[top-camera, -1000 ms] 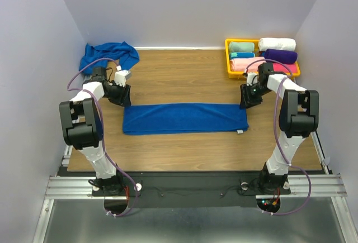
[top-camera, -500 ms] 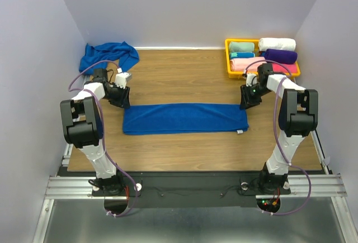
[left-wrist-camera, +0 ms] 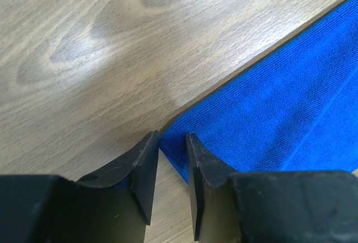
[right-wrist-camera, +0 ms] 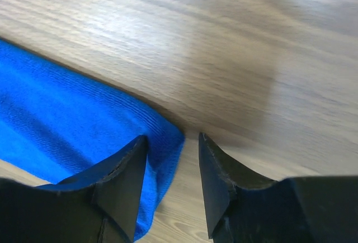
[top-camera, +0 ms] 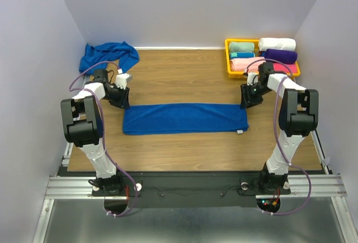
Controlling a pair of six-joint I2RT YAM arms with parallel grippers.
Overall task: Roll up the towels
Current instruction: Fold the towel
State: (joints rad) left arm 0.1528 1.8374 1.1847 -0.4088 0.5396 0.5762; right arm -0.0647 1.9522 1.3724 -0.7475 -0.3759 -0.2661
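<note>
One royal-blue towel lies flat and spread lengthwise across the middle of the table. My left gripper is down at its far left corner. In the left wrist view the jaws stand narrowly open, with the towel's corner reaching between the tips and bare wood showing in the gap behind it. My right gripper is down at the far right corner. Its jaws are open and straddle that corner of the towel. A second blue towel lies crumpled at the back left.
A yellow bin at the back right holds rolled towels in teal, pink, white and purple. A small grey tag sticks out at the flat towel's near right corner. Walls close in the table at the left, back and right.
The left gripper has shifted slightly at the towel's far left corner. The towel and the right arm look unchanged.
</note>
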